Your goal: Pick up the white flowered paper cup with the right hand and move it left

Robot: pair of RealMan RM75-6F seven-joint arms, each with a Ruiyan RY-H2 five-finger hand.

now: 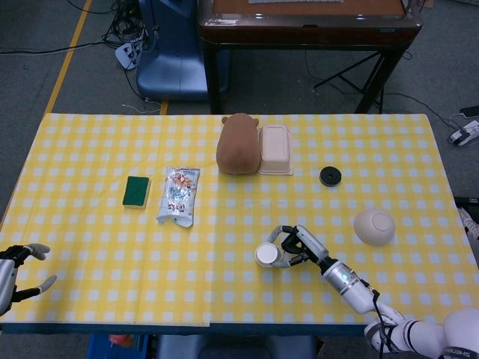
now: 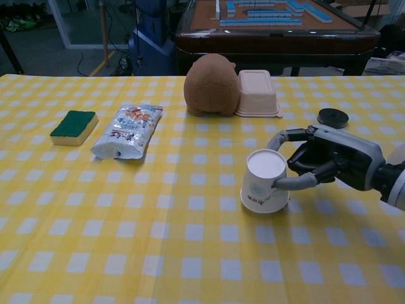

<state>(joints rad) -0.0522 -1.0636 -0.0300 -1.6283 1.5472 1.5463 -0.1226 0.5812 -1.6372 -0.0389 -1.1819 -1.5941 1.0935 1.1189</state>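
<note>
The white flowered paper cup [image 2: 264, 187] stands on the yellow checked tablecloth, right of centre and near the front edge, a flat white end facing up; the head view shows the cup [image 1: 268, 255] from above. My right hand [image 2: 323, 161] grips it from the right, with one finger against its front side and others curving round behind it. From above, the right hand [image 1: 298, 245] wraps the cup's right side. At the table's front left corner my left hand [image 1: 19, 273] holds nothing, its fingers apart.
A brown plush toy [image 1: 238, 143] and a beige lidded box [image 1: 275, 149] sit at the back centre. To the left lie a snack bag [image 1: 178, 195] and a green sponge [image 1: 137, 191]. A black disc [image 1: 330, 176] and a pale bowl [image 1: 373, 226] are on the right.
</note>
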